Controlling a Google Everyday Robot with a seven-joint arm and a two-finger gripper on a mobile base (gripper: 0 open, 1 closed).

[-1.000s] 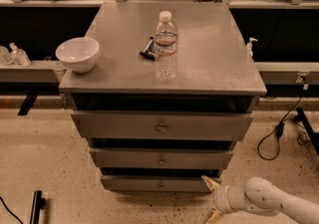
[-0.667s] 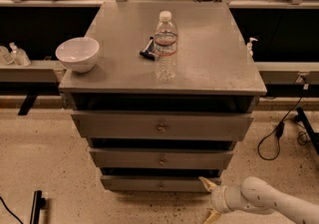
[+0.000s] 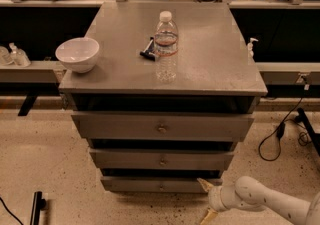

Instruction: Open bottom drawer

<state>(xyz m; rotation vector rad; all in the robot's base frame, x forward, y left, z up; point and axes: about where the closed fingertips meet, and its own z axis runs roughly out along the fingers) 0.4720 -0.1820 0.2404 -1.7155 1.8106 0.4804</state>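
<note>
We've got the gripper [image 3: 206, 200] down low by the grey cabinet's [image 3: 210, 64] front right corner. Its two tan fingers [image 3: 204, 184] are spread apart, the upper one just beside the right end of the bottom drawer [image 3: 135, 184]. The drawer's little knob [image 3: 161, 186] is untouched. Up top we see a white bowl [image 3: 77, 54], a water bottle [image 3: 165, 44] and a small dark tool [image 3: 147, 50].

A white bowl [image 3: 77, 54] sits at the left edge of the grey top [image 3: 215, 59]. 1 clear water bottle [image 3: 165, 46] stands upright near the middle, with a small dark object [image 3: 148, 50] just beside it. A black cable [image 3: 270, 144] loops across the floor on the right.
</note>
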